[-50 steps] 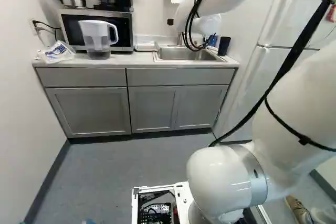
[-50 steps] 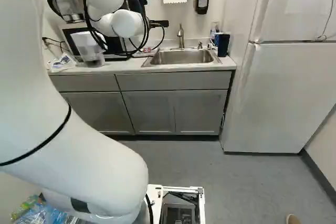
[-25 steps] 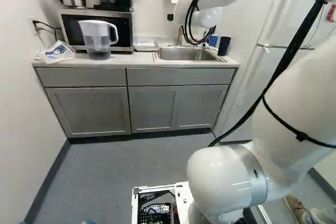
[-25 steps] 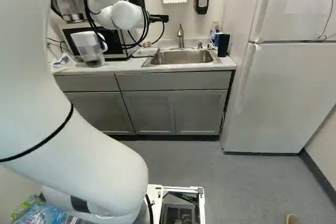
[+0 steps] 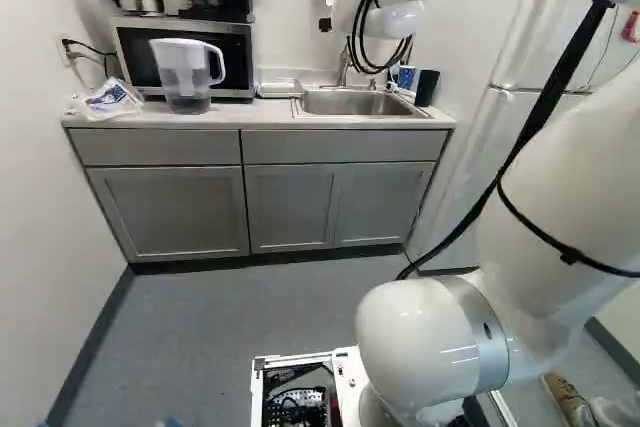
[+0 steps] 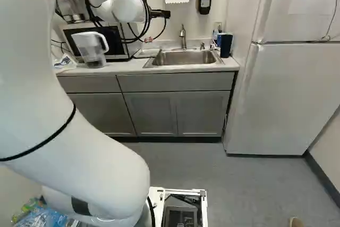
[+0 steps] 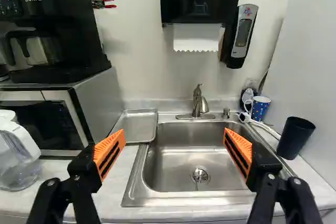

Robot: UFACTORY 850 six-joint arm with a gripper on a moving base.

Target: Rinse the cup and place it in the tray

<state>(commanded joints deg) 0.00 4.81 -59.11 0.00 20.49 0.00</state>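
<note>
Arm [image 6: 127, 8] higher, open air above sink rim [image 7: 184, 201]

The dark, plain, tapered cup [image 7: 296, 138] stands upright, mouth up, on the counter [image 7: 116, 202] beside the sink [image 7: 152, 201]. A second, blue cup [image 7: 260, 108] with light spots stands upright near it, by the wall. The tray [image 7: 138, 126], shallow, rectangular, metallic, lies flat on the counter left of the sink, beside the microwave [image 7: 98, 107].

Tray [image 7: 137, 126] between microwave [image 7: 98, 103] and sink [image 7: 170, 169]
</note>
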